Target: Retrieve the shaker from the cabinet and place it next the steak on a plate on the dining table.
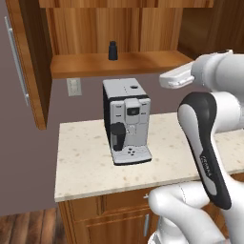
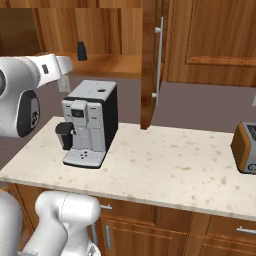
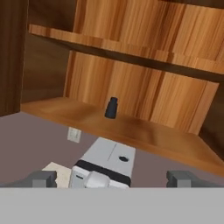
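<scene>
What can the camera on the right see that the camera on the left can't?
Right base view alone: a toaster at the far end of the counter, and a closed wooden door behind it.

Left base view alone: wooden floor at the lower left.

Both: the small black shaker standing upright on the open cabinet's shelf, the coffee machine below it on the speckled counter, and a cabinet door with a long silver handle.

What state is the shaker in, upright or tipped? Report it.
Upright. The shaker stands on its base on the cabinet shelf, its narrower cap on top.
</scene>
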